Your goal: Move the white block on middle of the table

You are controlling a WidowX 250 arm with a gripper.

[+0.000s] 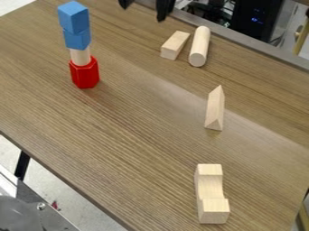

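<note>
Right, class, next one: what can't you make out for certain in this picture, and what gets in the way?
All in the camera view:
- Upper part of the gripper: cut off by the top edge.
- Top end of the pale peg: covered by the lower blue block.
- Far end of the round rod: hidden by its own body.
- Underside of the notched block: hidden by the block itself.
</note>
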